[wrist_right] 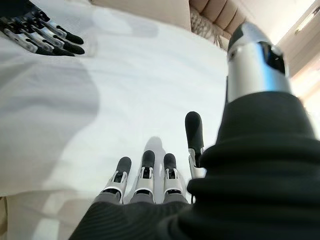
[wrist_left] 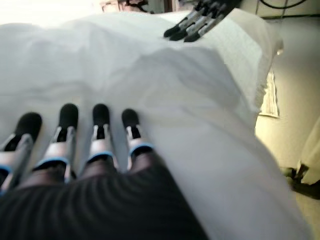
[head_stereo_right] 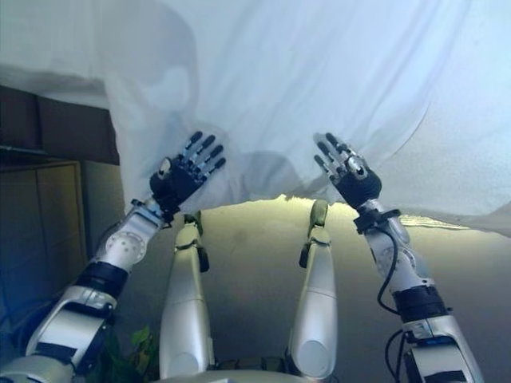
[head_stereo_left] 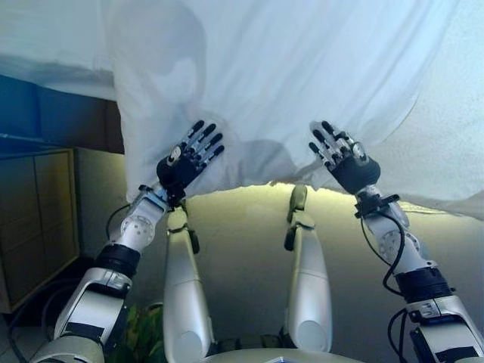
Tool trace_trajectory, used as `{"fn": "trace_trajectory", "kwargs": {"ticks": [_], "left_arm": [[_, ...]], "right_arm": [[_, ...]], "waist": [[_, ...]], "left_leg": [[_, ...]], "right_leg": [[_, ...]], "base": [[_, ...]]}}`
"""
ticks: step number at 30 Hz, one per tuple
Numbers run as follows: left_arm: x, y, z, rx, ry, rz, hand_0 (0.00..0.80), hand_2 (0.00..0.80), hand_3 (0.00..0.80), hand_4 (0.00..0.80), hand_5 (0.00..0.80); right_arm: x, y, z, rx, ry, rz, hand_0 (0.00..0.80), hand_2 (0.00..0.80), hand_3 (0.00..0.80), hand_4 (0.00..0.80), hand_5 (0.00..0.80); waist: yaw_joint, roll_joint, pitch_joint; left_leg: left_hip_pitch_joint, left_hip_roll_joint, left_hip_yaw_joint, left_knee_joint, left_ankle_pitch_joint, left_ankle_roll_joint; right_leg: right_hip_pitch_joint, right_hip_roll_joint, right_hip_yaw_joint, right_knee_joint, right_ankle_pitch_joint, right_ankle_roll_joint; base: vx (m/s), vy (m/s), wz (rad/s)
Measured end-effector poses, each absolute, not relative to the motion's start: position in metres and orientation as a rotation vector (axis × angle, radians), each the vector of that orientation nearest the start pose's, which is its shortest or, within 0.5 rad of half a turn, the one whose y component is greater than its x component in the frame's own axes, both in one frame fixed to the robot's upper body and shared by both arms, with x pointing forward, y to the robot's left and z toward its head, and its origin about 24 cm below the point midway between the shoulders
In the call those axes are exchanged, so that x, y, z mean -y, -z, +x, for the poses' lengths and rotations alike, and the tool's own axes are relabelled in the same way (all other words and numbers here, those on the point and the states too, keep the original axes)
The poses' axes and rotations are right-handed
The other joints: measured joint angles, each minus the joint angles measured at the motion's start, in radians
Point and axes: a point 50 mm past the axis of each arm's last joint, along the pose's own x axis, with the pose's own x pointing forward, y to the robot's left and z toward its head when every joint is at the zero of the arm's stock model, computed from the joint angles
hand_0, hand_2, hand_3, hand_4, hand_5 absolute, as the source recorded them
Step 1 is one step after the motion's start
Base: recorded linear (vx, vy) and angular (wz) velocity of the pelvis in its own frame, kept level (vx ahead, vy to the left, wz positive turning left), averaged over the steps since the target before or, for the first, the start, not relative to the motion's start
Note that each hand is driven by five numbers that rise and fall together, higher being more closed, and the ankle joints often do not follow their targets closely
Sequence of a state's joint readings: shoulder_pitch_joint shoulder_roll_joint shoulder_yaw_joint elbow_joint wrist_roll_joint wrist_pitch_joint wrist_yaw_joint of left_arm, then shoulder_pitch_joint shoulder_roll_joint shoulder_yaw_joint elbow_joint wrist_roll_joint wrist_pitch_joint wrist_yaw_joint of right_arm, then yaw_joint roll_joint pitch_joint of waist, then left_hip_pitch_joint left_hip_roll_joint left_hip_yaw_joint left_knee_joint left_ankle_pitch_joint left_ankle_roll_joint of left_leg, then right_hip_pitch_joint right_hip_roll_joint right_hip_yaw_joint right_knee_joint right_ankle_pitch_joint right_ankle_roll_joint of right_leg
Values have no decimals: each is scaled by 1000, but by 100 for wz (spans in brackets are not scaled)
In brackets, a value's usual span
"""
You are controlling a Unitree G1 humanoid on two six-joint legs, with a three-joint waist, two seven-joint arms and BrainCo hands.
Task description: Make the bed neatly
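A white sheet covers the bed and hangs over its near edge. My left hand is open above the sheet near that edge, fingers straight; its fingers show over the cloth in the left wrist view. My right hand is also open, fingers straight, above the sheet further right. Neither hand holds cloth. The sheet has soft folds between the hands. The right hand's fingers show over the white cloth in the right wrist view, with the left hand beyond.
A dark wooden bed frame and a wooden cabinet stand at the left. Pale floor lies below the bed's edge. A padded headboard shows at the far end of the bed.
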State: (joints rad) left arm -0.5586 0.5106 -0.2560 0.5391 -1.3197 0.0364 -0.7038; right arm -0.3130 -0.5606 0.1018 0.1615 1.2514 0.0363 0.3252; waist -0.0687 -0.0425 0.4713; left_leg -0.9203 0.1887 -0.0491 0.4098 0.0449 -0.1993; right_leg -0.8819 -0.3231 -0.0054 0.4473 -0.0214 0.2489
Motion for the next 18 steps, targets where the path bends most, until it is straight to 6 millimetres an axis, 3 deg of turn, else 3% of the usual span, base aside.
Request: {"fn": "trace_trajectory", "kwargs": {"ticks": [4, 9, 14, 18], "left_arm": [[-185, -131, 344, 198, 793, -686, 0, 0, 0, 0, 0], [-186, -136, 346, 230, 788, -673, 0, 0, 0, 0, 0], [-195, -141, 355, 229, 611, -649, 0, 0, 0, 0, 0], [-218, -140, 364, 185, 445, -539, 0, 0, 0, 0, 0]], "right_arm": [[217, -127, 305, 187, -449, 678, 0, 0, 0, 0, 0], [218, -131, 305, 205, -467, 678, 0, 0, 0, 0, 0], [214, -137, 302, 222, -517, 672, 0, 0, 0, 0, 0], [211, -141, 302, 230, -548, 668, 0, 0, 0, 0, 0]], "waist": [[-4, 0, 0], [-27, -1, 4], [-30, -5, 9], [-40, -6, 21]], "left_leg": [[-60, -1, 0, 57, -24, 5], [-123, -10, 0, 110, -41, 10], [-152, -10, 5, 131, -49, 12], [-179, -5, 4, 161, -58, 7]], "right_leg": [[-58, -1, 16, 43, -13, -5], [-107, -1, 41, 55, -10, -5], [-136, 0, 51, 64, -9, -4], [-157, 2, 51, 78, -6, 2]], "base": [[23, 166, -1], [33, 118, -2], [11, 61, -5], [5, 17, -2]]}}
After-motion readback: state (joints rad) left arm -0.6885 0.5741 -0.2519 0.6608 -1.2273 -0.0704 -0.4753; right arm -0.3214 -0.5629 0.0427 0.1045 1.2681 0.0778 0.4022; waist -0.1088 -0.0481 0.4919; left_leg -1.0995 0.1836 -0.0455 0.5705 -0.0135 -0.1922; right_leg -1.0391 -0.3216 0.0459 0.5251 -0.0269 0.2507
